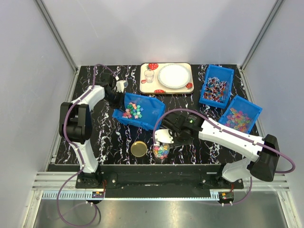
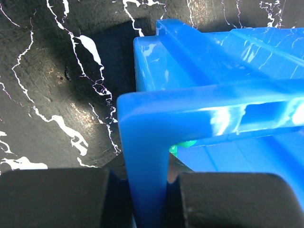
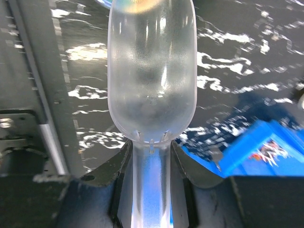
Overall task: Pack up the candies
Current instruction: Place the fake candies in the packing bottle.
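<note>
Blue plastic is sitting pinched in the left gripper (image 2: pixel 149 192), whose jaws are clamping the corner rim of the bin (image 1: pixel 147 115). Candies (image 1: pixel 133 111) are lying heaped inside that bin, and more are filling the jar (image 1: pixel 160 151) near the front of the table (image 1: pixel 118 137). The right gripper (image 3: pixel 152 190) is squeezing the handle of a clear scoop (image 3: pixel 152 71), hovering just beside the jar, near a gold lid (image 1: pixel 139 148).

A black, white-veined table (image 1: pixel 114 137) is carrying a strawberry-print tray (image 1: pixel 143 88) at its far edge, a blue bin (image 1: pixel 154 107) mid-left, a second blue bin (image 1: pixel 231 86) and a third blue bin (image 1: pixel 249 103) at right — and, near the front, a gold lid (image 1: pixel 139 148) beside a small jar (image 1: pixel 155 151).
</note>
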`<state>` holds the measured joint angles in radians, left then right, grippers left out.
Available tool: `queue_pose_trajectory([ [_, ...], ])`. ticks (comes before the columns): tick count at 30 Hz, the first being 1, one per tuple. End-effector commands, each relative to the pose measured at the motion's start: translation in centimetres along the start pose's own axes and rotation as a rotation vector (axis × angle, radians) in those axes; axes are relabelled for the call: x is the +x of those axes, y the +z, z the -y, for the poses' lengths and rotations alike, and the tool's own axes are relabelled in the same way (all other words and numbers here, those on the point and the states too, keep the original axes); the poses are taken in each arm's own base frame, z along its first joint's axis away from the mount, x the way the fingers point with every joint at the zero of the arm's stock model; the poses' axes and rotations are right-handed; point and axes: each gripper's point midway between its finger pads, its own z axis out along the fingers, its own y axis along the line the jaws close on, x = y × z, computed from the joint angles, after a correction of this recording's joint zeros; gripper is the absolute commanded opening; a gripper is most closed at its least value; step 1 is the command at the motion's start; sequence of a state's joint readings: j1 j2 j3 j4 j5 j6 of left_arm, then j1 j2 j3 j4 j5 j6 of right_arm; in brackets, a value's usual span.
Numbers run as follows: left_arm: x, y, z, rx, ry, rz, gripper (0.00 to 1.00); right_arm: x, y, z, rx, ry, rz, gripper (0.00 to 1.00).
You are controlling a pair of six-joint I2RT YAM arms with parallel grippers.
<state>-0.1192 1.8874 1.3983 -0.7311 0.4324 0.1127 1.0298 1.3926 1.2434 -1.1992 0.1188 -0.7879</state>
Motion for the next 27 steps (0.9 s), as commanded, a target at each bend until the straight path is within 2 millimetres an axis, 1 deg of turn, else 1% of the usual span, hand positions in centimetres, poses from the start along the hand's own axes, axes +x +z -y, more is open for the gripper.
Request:
queue_pose_trajectory([
  [1,-3.4,-1.4,1.2,0.042,0.043,0.108,0.0,0.7,-0.9,2.5,0.14,-0.015,-0.023,0.0],
  [2,-3.5,-1.6,1.2,0.044,0.044,0.113,0.0,1.0,-0.9,2.9,0.151,0.011,-0.014,0.0],
  [5,-3.5,-1.6,1.6,0.06,0.046,0.114,0.0,1.2,-0.8,3.8,0.151,0.065,0.037,0.0],
  [7,-3.5,-1.7,2.0,0.08,0.053,0.118,0.0,2.1,-0.4,4.9,0.146,0.133,0.066,0.0],
  [8,-3.5,-1.8,2.1,0.086,0.055,0.12,0.0,1.9,0.0,5.9,0.167,0.152,0.087,0.0],
  [9,-3.5,-1.9,2.3,0.098,0.058,0.122,0.0,2.6,0.3,6.6,0.176,0.186,0.09,0.0],
  [10,-3.5,-2.1,2.5,0.103,0.063,0.128,0.0,3.0,1.0,6.9,0.178,0.198,0.084,0.0],
  [11,-3.5,-2.2,2.7,0.112,0.066,0.129,0.0,2.8,1.6,8.0,0.204,0.215,0.097,0.0],
  [13,-3.6,-2.7,3.3,0.136,0.082,0.142,0.0,3.0,2.6,8.6,0.204,0.248,0.108,0.0],
  [14,-3.5,-2.7,3.5,0.145,0.088,0.144,0.0,2.7,3.4,9.2,0.204,0.259,0.12,0.0],
  [16,-3.5,-3.0,4.2,0.178,0.102,0.15,0.0,2.2,4.1,9.7,0.188,0.297,0.145,0.0],
  [17,-3.4,-3.1,4.4,0.189,0.113,0.153,0.0,1.9,4.7,9.9,0.172,0.303,0.148,0.0],
  [18,-3.4,-3.3,4.8,0.211,0.123,0.157,0.0,1.4,4.9,9.8,0.153,0.313,0.171,0.0],
  [19,-3.3,-3.3,5.1,0.224,0.13,0.154,0.0,1.3,4.9,10.0,0.156,0.321,0.175,0.0],
  [21,-3.1,-3.6,5.7,0.247,0.152,0.155,0.0,0.0,5.0,9.9,0.121,0.329,0.239,0.0],
  [22,-3.1,-3.6,6.0,0.252,0.165,0.155,0.0,-0.4,4.7,10.1,0.124,0.333,0.261,0.0],
  [25,-2.9,-3.4,6.3,0.243,0.179,0.148,0.0,-1.3,4.3,10.6,0.124,0.353,0.313,0.0],
  [27,-2.8,-3.1,6.0,0.221,0.179,0.139,0.0,-1.8,3.8,10.9,0.129,0.358,0.345,0.0],
])
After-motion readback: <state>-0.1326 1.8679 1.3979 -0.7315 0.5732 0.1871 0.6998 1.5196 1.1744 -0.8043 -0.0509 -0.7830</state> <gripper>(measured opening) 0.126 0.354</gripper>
